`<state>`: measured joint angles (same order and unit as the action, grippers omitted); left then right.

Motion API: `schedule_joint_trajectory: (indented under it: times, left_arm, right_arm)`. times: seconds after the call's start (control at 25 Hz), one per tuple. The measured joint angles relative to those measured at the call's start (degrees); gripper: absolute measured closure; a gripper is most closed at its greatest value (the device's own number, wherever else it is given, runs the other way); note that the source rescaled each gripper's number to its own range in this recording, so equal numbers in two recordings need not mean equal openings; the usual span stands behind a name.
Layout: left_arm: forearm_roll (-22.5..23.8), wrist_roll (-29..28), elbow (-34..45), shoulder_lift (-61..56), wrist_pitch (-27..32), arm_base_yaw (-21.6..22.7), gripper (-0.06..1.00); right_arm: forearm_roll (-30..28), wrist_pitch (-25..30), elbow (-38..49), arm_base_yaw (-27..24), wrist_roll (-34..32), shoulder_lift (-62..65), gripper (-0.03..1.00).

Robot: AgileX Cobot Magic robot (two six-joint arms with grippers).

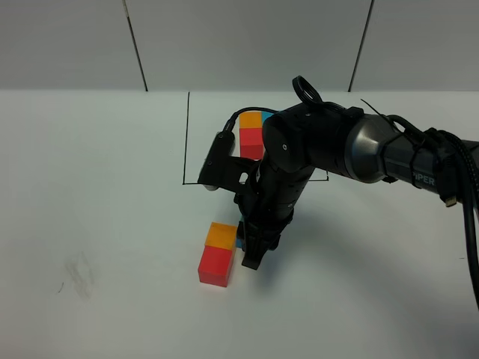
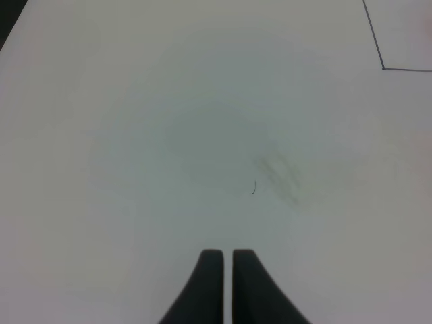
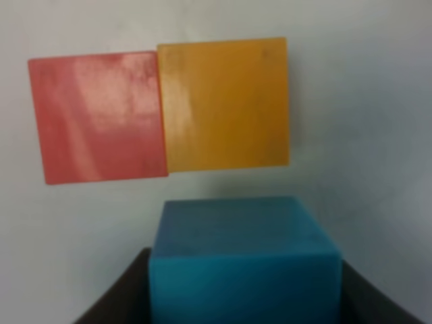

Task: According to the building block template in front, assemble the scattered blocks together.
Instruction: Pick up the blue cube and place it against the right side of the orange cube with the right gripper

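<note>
Gripping the blue cube (image 3: 243, 260), the right tool (image 1: 253, 258) hides all but a sliver of it from above, just beside the touching orange cube (image 1: 221, 234) and red cube (image 1: 214, 263). Its arm half covers the framed template (image 1: 251, 134). The left tool (image 2: 227, 270) hangs closed, empty, over the scuffed white bench (image 1: 90, 224), backed by grey panels.

White table (image 1: 97, 224), matte, carrying a thin black-lined rectangle (image 1: 185, 138) drawn toward its far side. Inside the frame: the building block template (image 1: 251, 134), orange and red cubes visible (a sliver of blue beside the orange, the rest hidden by the arm). Nearer the front: a red cube (image 1: 215, 265) and orange cube (image 1: 221, 235), touching. Faint grey smudge (image 1: 78, 275) at front left.
</note>
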<state>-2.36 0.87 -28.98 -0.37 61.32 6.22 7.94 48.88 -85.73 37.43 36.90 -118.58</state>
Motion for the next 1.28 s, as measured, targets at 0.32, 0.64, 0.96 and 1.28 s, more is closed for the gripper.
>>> schedule_joint_trajectory:
  times: [0.32, 0.64, 0.96, 1.28]
  left_arm:
    - [0.0, 0.0, 0.0, 0.0, 0.0, 0.0, 0.94]
    - [0.0, 0.0, 0.0, 0.0, 0.0, 0.0, 0.94]
    - [0.0, 0.0, 0.0, 0.0, 0.0, 0.0, 0.94]
    - [0.0, 0.0, 0.0, 0.0, 0.0, 0.0, 0.94]
  right_arm:
    - [-1.5, -0.8, 0.0, 1.0, -3.3, 0.0, 0.39]
    - [-2.0, -1.2, 0.0, 1.0, -3.7, 0.0, 0.39]
    - [-0.4, -1.1, 0.0, 1.0, -0.8, -1.5, 0.39]
    - [0.1, -1.4, 0.0, 1.4, -0.5, -2.0, 0.39]
